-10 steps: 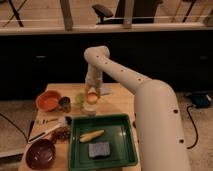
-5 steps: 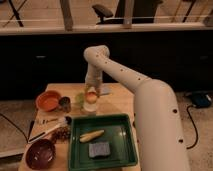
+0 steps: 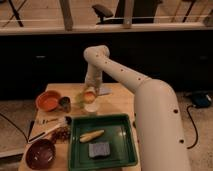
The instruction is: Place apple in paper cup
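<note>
The apple [image 3: 89,95] is small, round and orange-red with a paler patch. It sits between the fingers of my gripper [image 3: 89,93] at the middle of the wooden table. The gripper points down and is shut on the apple. The paper cup [image 3: 91,107] is short and whitish and stands directly below the apple, just behind the green tray. The apple hangs right above the cup's mouth; I cannot tell whether it touches the rim.
An orange bowl [image 3: 48,100], a dark can [image 3: 65,103] and a pale green item [image 3: 79,98] stand to the left. The green tray [image 3: 125,150] in front holds a yellow corn piece [image 3: 92,135] and a grey sponge [image 3: 99,149]. A dark bowl [image 3: 40,153] and utensils [image 3: 46,129] lie front left.
</note>
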Controlling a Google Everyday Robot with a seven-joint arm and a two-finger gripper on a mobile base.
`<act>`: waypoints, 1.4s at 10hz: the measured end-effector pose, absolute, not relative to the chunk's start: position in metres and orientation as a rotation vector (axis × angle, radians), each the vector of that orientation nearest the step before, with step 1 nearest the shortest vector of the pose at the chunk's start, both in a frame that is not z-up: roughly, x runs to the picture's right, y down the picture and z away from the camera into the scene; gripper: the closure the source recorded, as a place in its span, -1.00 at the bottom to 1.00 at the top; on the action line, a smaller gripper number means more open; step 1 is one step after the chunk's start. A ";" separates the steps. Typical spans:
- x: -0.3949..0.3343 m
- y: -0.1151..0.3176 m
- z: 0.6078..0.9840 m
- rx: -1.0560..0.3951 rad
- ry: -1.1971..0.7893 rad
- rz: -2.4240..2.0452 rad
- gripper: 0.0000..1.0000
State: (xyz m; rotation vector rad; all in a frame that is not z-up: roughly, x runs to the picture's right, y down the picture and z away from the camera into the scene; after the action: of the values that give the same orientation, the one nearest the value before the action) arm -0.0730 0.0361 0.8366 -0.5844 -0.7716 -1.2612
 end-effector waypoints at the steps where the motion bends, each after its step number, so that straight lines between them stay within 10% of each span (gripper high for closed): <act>1: -0.073 0.036 0.836 -0.585 -0.772 -1.262 -0.60; 14: -0.073 0.036 0.835 -0.594 -0.775 -1.268 -0.60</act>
State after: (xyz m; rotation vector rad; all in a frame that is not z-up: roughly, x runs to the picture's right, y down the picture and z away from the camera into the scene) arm -0.0726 0.0359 0.8352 -0.5944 -0.7748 -1.2680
